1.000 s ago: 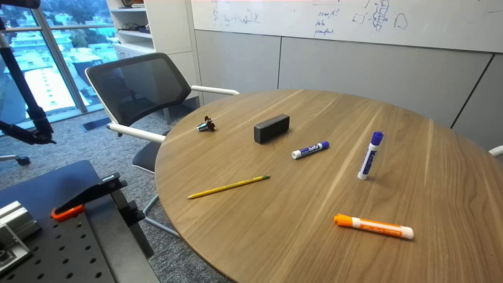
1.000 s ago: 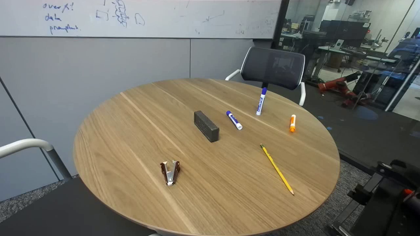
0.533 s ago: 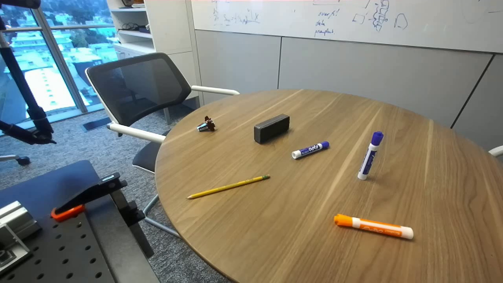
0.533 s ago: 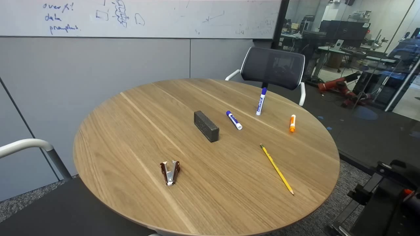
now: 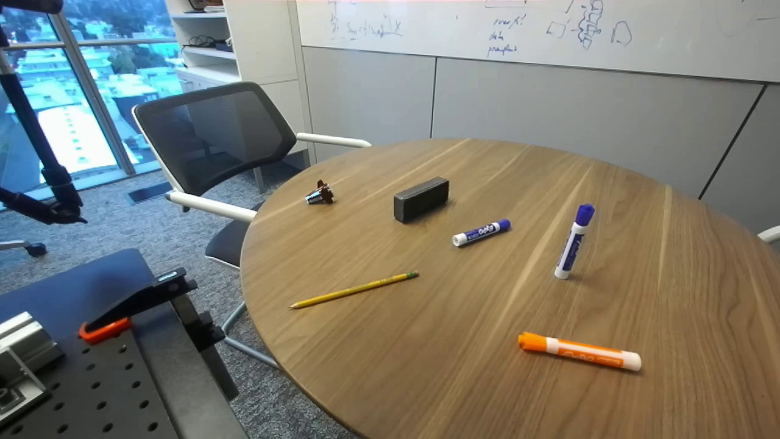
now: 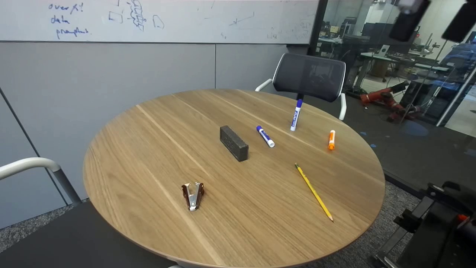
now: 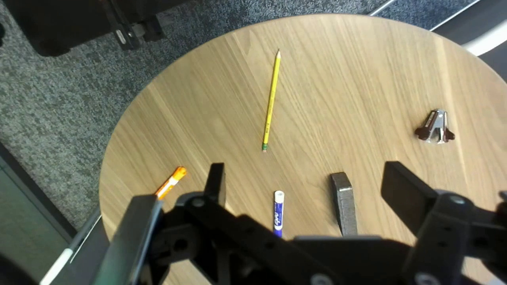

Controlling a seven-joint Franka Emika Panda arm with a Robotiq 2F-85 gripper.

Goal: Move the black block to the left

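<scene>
Black block (image 7: 345, 205) stands on table (image 7: 336, 87), approx 3 o'clock of the lying blue marker (image 7: 278, 213) in wrist view; prob. light (wt. a guess), stiff, not fragile, matte so low slip risk. Best hold: across narrow width, approx mid-length. Gripper (image 7: 307, 188) empty, jaws spread wide. Block's 6 o'clock end hidden behind gripper in wrist view; fingers (image 6: 409, 21) blurry, cut off at 2 o'clock in an exterior view.

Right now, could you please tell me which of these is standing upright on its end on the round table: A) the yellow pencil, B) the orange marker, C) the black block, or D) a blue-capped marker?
D: in both exterior views, one blue-capped marker stands on its white end on the table.
</scene>
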